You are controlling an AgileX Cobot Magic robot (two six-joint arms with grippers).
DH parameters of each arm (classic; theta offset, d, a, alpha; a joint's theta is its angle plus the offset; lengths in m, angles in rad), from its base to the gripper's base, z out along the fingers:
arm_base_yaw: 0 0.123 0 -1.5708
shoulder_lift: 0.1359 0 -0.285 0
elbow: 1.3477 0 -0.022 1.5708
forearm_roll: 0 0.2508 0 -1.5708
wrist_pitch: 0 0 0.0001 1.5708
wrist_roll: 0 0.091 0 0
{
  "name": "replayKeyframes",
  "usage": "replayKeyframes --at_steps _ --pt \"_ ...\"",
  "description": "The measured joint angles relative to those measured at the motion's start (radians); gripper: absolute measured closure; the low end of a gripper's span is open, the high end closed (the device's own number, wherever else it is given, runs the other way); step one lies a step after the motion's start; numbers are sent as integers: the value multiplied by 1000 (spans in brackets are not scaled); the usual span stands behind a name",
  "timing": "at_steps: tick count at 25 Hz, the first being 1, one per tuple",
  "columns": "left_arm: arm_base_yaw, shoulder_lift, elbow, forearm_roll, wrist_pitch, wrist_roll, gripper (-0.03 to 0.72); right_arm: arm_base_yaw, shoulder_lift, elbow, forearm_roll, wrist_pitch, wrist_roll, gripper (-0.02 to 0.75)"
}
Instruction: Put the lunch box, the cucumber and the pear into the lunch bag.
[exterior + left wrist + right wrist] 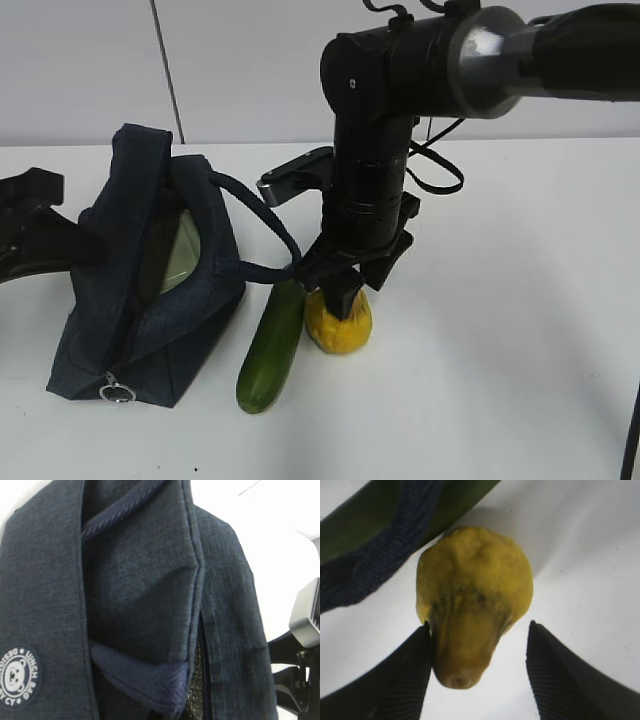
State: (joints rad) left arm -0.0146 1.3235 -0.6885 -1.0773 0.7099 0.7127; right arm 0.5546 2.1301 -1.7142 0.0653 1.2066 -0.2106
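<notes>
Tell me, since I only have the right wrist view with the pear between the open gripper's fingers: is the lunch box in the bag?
Observer: Yes. The exterior view shows the lunch box, pale green lid up, inside the open lunch bag.
Operator: And the cucumber? I see only a green strip.
Observer: The whole cucumber lies on the table, between the bag and the pear.
Operator: What does the left wrist camera show?
Observer: Mostly the bag's dark fabric, very close, with a round bear badge on it.
</notes>
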Motion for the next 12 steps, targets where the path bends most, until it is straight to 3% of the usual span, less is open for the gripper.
replayKeyframes --at_steps 5,12 --pt "0 0 0 0 0 0 703 0 8 0 15 -12 -2 388" --pt "0 0 0 0 0 0 703 0 8 0 21 -22 -15 485"
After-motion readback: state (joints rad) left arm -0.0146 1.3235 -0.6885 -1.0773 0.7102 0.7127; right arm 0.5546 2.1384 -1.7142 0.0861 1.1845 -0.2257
